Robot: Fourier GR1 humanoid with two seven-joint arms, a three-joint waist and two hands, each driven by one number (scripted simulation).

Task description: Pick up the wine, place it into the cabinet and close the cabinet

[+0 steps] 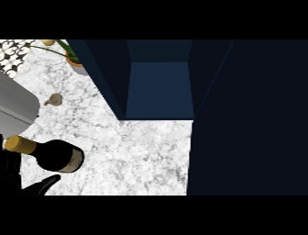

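A dark wine bottle point(57, 156) with a gold-capped neck and a tan label stands on the marble counter point(136, 151) at the lower left. My left hand point(1, 172) is beside it at the left edge, fingers straight and pointing up, thumb spread toward the bottle's base, holding nothing. The dark blue cabinet point(158, 89) stands open ahead, its interior shelf visible, with its door point(258, 119) swung out along the right side. My right hand does not show.
A grey appliance or sink edge point(4, 98) lies at the left. A small tan object point(53, 99) sits on the counter, and a potted plant point(72, 59) stands beside the cabinet's left wall.
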